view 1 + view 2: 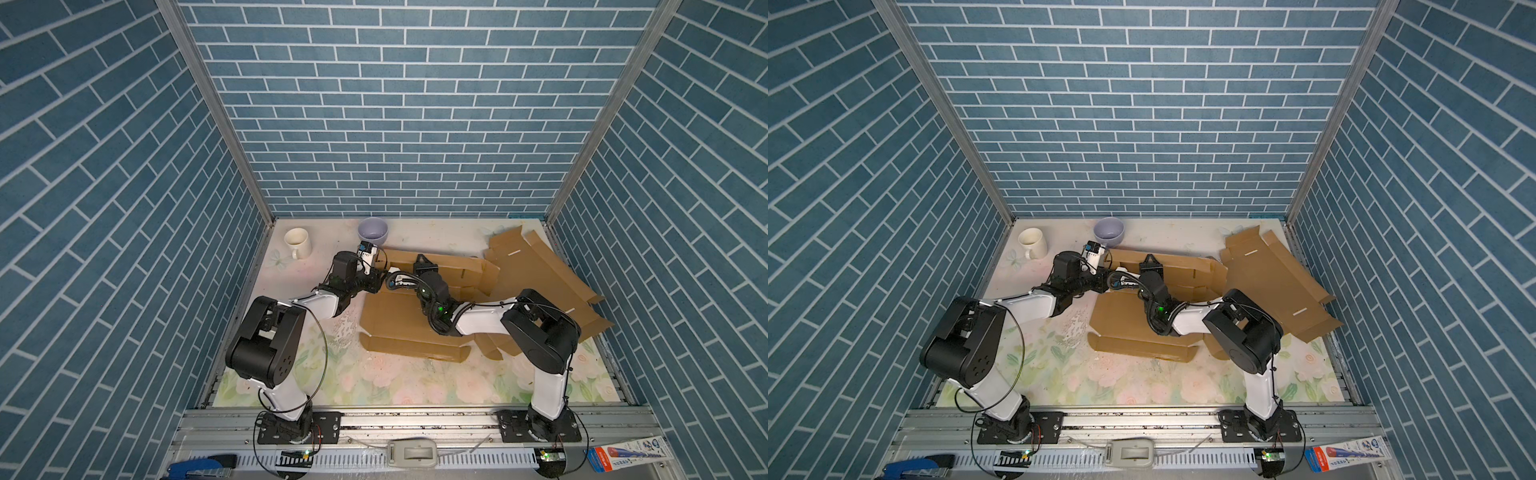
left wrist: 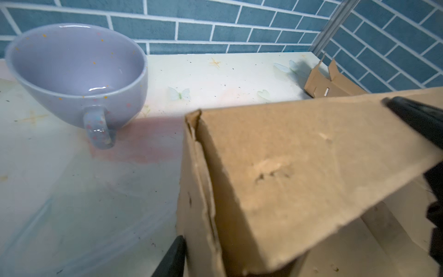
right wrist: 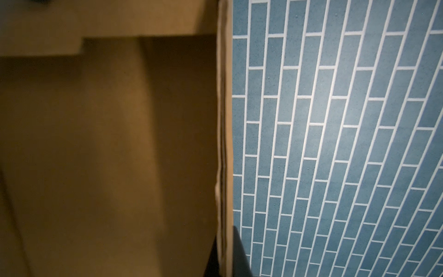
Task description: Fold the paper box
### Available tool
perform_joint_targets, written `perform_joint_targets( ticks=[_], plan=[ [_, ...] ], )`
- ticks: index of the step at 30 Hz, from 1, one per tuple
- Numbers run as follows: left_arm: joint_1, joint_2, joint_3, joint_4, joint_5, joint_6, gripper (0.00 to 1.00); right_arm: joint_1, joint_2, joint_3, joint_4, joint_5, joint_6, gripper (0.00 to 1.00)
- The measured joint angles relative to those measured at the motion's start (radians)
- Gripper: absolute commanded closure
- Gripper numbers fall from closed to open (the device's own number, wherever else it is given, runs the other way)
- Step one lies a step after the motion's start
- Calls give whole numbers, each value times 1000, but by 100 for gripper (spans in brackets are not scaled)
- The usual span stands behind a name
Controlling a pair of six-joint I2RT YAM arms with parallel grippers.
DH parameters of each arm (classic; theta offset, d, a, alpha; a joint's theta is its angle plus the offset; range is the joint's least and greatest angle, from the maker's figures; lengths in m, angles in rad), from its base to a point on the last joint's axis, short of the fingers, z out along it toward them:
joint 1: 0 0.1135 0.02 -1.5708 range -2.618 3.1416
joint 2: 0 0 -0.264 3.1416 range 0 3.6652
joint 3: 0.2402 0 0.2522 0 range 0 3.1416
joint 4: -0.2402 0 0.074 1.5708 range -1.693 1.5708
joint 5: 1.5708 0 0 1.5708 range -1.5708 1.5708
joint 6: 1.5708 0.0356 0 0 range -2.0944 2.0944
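Presently on record:

Right gripper (image 1: 424, 260): closed on the top edge of the far wall (image 1: 457, 266) of the paper box (image 1: 395, 322). The doubled edge is seen pinched between its fingers (image 3: 239, 251) in the right wrist view.

Left gripper (image 1: 381, 272): set astride the wall's end corner (image 2: 194, 117), near the purple cup (image 2: 79, 72). Whether anything is being squeezed cannot be told.

Paper box: laid mid-table (image 1: 415, 386), base flat, near flap down. A spare sheet (image 1: 536, 270) is propped at the right.

Handling advised: the wall is best held upright by the right grip while the end flap is turned inward along its crease. The cup is to be avoided.
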Motion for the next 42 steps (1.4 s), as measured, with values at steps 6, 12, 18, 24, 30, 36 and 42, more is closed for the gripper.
perform_joint_targets(
  ticks=[6,12,18,24,30,36,42],
  plan=[
    [-41,0,-14,59,-105,-14,68,2,0,0,-3,3,1,100],
    [-81,11,-18,95,-214,-20,77,4,0,1,-5,10,18,100],
    [-113,29,-19,123,-341,-15,96,4,0,1,-7,19,19,100],
    [-157,44,-18,148,-457,-16,100,5,0,2,-11,26,26,100],
    [-163,47,-50,209,-476,-15,100,10,-10,5,-34,26,65,86],
    [-164,34,-91,261,-475,-8,100,15,-89,14,-245,-16,253,65],
    [-169,23,-113,276,-500,-15,100,14,-214,25,-507,-109,483,53]
  ],
)
